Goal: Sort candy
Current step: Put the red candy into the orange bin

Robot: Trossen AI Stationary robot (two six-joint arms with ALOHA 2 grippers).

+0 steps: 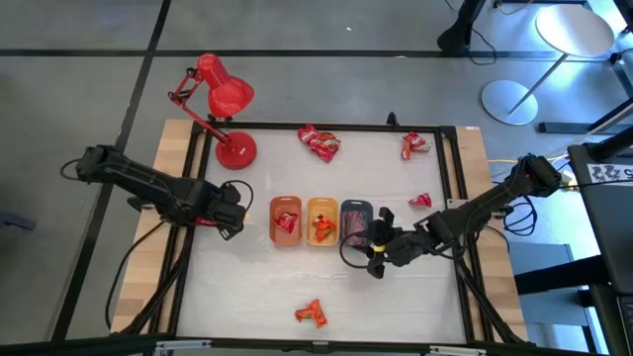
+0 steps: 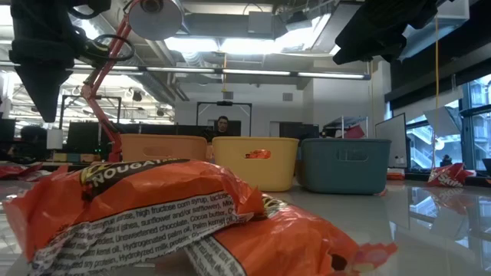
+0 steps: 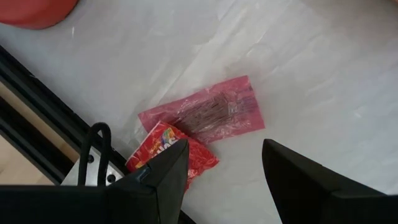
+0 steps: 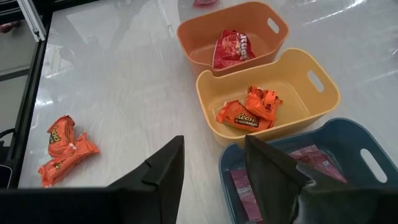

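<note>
Three small trays stand in a row mid-table: orange [image 1: 285, 220], yellow [image 1: 321, 220] and grey [image 1: 355, 220]. The orange tray holds a red candy [image 4: 230, 46], the yellow one holds orange candy [image 4: 249, 109], and the grey one holds pink candy [image 4: 311, 155]. My left gripper [image 3: 225, 152] hangs open, pointing down, left of the orange tray. Beneath it a pink candy [image 3: 208, 115] and a red candy [image 3: 171, 152] lie flat on the table. My right gripper [image 4: 214, 143] is open and empty by the grey tray's near end [image 1: 376, 252].
Loose candy lies at the far edge [image 1: 319, 141] and far right [image 1: 415, 145], right of the trays [image 1: 421, 200], and near the front edge [image 1: 312, 313]. A red desk lamp [image 1: 223, 99] stands at the far left. A black frame [image 1: 455, 168] borders the white table.
</note>
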